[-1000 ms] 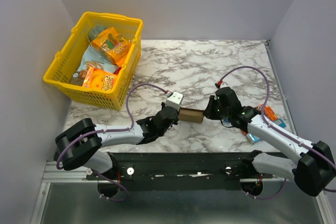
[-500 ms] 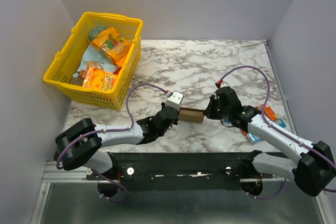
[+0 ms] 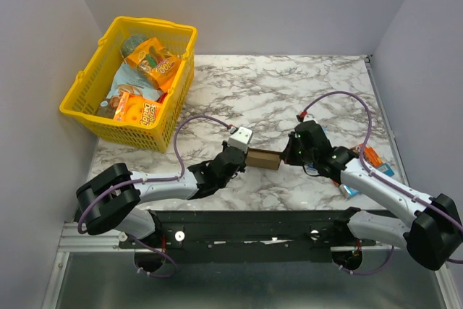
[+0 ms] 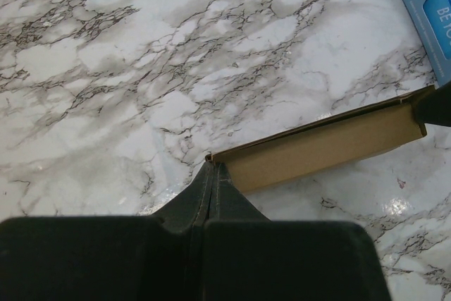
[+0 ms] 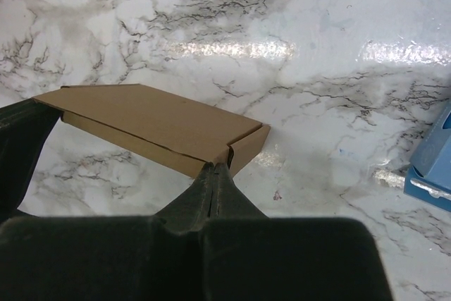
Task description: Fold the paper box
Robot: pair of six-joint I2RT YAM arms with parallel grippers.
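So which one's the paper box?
Look at the marble table, near the middle of its front edge. The box is the brown cardboard piece with raised sides, pinched between the left gripper and right gripper. It is plain and unprinted, unlike the blue packet nearby and the orange snacks in the yellow basket.

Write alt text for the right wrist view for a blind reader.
A brown paper box, seen against a marble table, has its near corner pinched by the shut right fingers at the bottom of the frame. A dark left finger meets its far end at the left edge; a blue packet pokes in at right.
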